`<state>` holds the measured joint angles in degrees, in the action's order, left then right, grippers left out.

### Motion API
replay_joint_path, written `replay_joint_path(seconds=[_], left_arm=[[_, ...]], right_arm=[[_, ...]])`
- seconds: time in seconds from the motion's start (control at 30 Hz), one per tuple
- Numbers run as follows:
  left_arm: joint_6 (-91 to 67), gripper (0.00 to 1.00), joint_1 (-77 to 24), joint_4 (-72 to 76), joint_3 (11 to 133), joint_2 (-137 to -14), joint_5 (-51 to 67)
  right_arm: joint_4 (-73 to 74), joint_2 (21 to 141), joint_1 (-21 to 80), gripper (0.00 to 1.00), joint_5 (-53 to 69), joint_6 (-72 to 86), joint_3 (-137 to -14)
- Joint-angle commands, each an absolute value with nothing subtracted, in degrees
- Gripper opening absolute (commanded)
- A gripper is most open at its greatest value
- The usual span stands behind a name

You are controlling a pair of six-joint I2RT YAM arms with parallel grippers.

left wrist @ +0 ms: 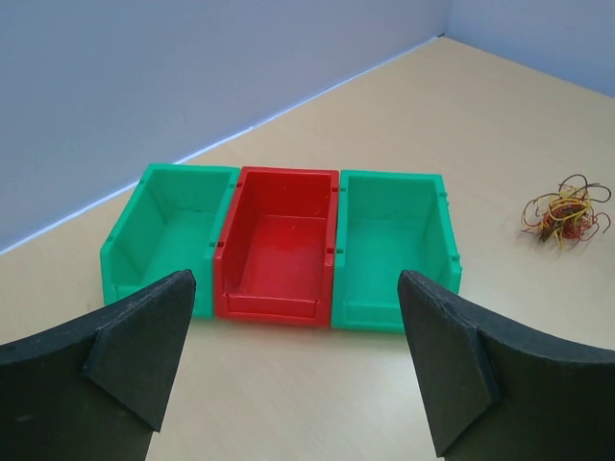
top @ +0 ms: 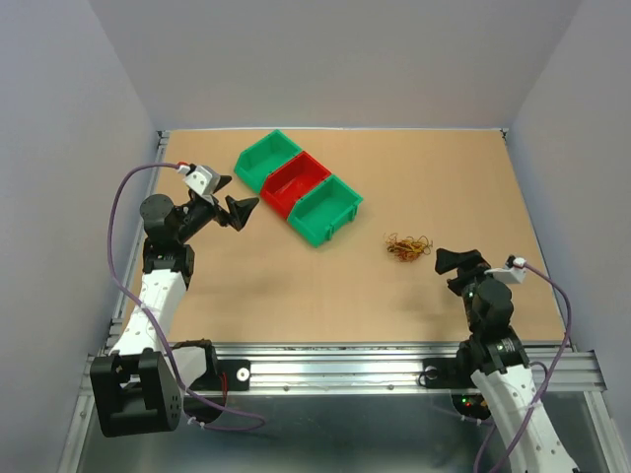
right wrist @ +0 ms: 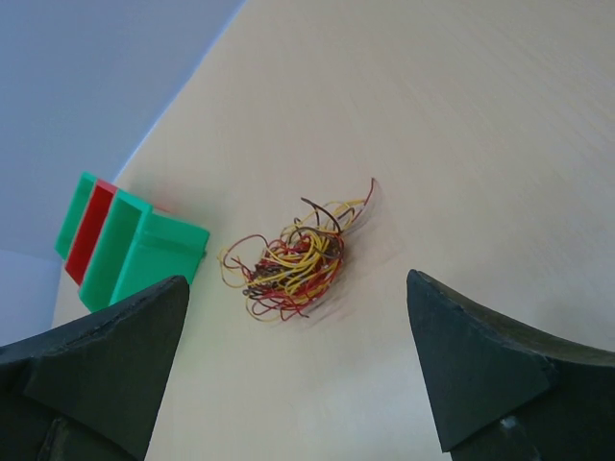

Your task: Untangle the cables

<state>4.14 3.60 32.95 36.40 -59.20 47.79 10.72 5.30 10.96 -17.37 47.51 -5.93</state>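
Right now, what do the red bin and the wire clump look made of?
Red open-front storage bin: likely moulded plastic; uniform colour, soft sheen, rounded moulded edges. Tangled clump of thin yellow, red and dark cables: probably plastic-insulated wire; smooth coloured jackets, springy loops holding their shape. Core not visible.

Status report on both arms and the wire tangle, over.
Left gripper open, empty, facing green-red-green plastic bins. Right gripper open, empty, aimed at clump of thin yellow, red and dark wires. Nothing in between.
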Motion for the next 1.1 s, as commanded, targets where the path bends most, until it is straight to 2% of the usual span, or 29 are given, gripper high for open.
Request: replay_joint_path(seconds=[0.0, 0.17, 0.3, 0.43, 0.53, 0.73, 1.0, 1.07], left_arm=[[5.5, 0.99, 3.6, 34.9, 37.9, -59.1, 50.2], [7.6, 0.99, 1.5, 34.8, 36.9, -58.3, 47.6], [10.1, 0.99, -1.7, 34.3, 36.4, -58.3, 43.9], [13.4, 0.99, -7.1, 30.3, 38.8, -62.2, 33.8], [15.4, 0.94, -10.5, 25.3, 42.9, -67.3, 29.5], [16.5, 0.92, -14.2, 21.7, 47.5, -75.0, 20.8], [18.2, 0.91, -18.0, 17.9, 55.6, -85.8, 15.1], [18.8, 0.9, -19.7, 17.2, 56.9, -88.3, 12.9]], right_arm=[[10.0, 13.1, 11.0, 1.0, -12.6, 44.0, -12.0], [8.5, 32.5, 11.0, 1.0, -13.0, 40.6, -20.0], [6.9, 41.7, 11.1, 1.0, -12.1, 40.4, -23.9], [5.5, 44.3, 11.1, 0.99, -11.0, 40.8, -25.1], [4.8, 47.3, 11.2, 0.99, -10.6, 40.3, -26.1], [2.0, 56.3, 12.4, 0.99, -9.4, 39.1, -28.2], [-2.4, 70.0, 17.6, 0.99, -11.2, 38.8, -33.9], [-3.2, 73.5, 18.8, 0.96, -12.0, 38.8, -35.1]])
